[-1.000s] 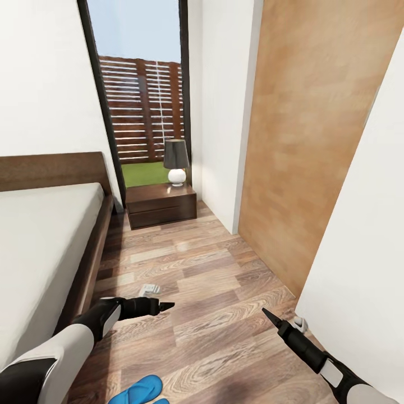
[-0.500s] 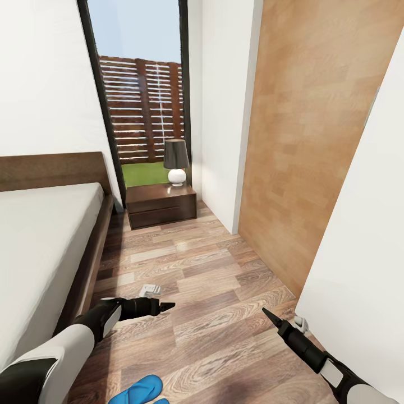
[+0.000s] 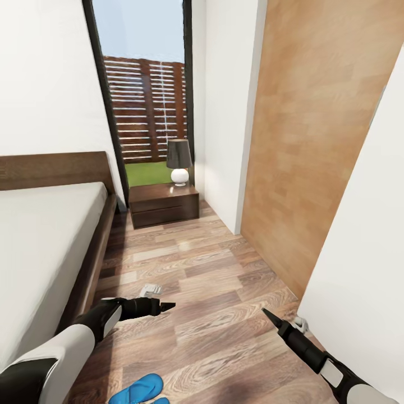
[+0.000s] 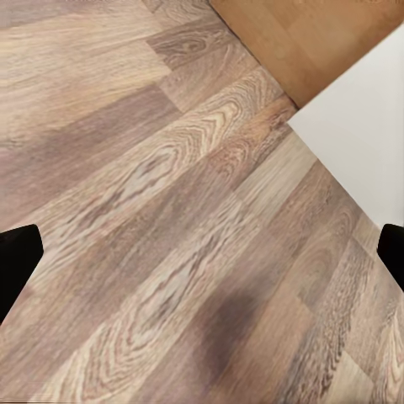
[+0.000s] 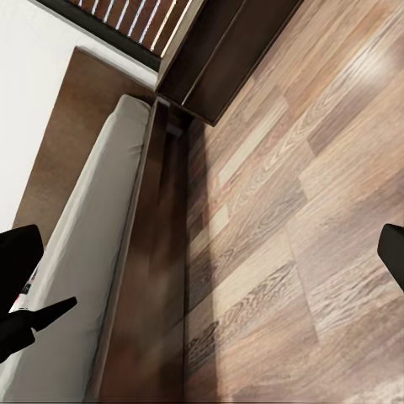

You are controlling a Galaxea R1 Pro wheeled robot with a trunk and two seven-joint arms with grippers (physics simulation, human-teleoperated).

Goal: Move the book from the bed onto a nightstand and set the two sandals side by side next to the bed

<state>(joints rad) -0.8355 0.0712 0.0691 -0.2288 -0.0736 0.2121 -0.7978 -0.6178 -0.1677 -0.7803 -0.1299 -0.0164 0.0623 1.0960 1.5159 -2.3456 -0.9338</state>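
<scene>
The large bed (image 3: 39,241), with its plain light-grey mattress, dark brown wooden frame and low flat headboard, is the landmark here. Just past its headboard end, against the tall dark-framed window (image 3: 147,90) that looks onto grass and a slatted fence, stands the small glossy dark-brown two-drawer nightstand (image 3: 164,205). A lamp with a dark shade and round white base (image 3: 179,161) sits on its top. Brown wood-plank floor (image 3: 213,303) runs beside the bed frame. Two bright blue flip-flop sandals lie on the floor near the bed's foot end, at the head view's lower edge. The book cannot be made out. No writing or label can be read anywhere.

The left gripper (image 3: 166,306) hovers over the floor beside the bed, fingers spread wide. The right gripper (image 3: 268,315) hangs farther from the bed, near a white wall, fingers likewise spread.
</scene>
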